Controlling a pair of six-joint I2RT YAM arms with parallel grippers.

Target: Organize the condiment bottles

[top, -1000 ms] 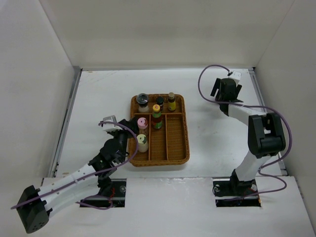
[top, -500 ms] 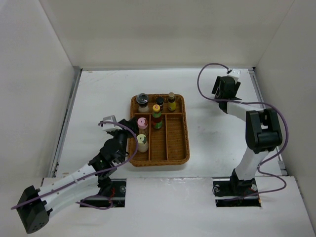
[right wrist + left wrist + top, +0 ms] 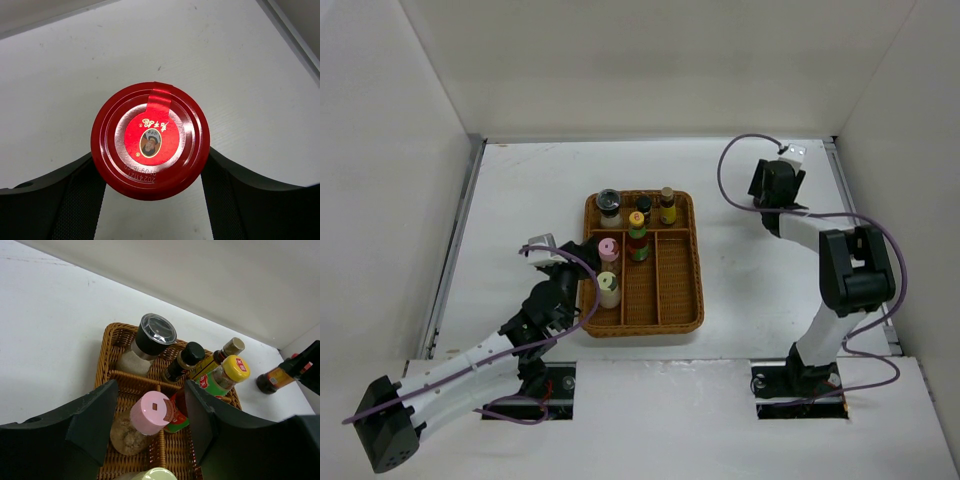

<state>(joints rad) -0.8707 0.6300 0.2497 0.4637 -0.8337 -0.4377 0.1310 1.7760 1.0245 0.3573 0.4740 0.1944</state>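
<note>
Six condiment bottles stand in the wicker tray (image 3: 698, 270): a grey-lidded jar (image 3: 609, 203), two slim dark ones (image 3: 643, 206) (image 3: 667, 203), a yellow-capped one (image 3: 637, 232), a pink-capped one (image 3: 608, 248) and a pale-yellow-capped one (image 3: 608, 288). My left gripper (image 3: 150, 422) is open above the pink-capped bottle (image 3: 150, 414), with a gap on each side. Far right on the table, my right gripper (image 3: 152, 200) flanks the red-lidded jar (image 3: 150, 140). Its fingers (image 3: 85, 195) reach under the lid's rim, which hides any contact.
The tray's right-hand long compartment (image 3: 677, 280) holds nothing. White walls enclose the table on three sides, and a metal rail (image 3: 455, 250) runs along the left edge. The right arm's purple cable (image 3: 735, 160) loops above the table near the jar.
The right gripper has barely moved and its jaws have narrowed around the red-lidded jar. The left arm and the tray's bottles have not moved.
</note>
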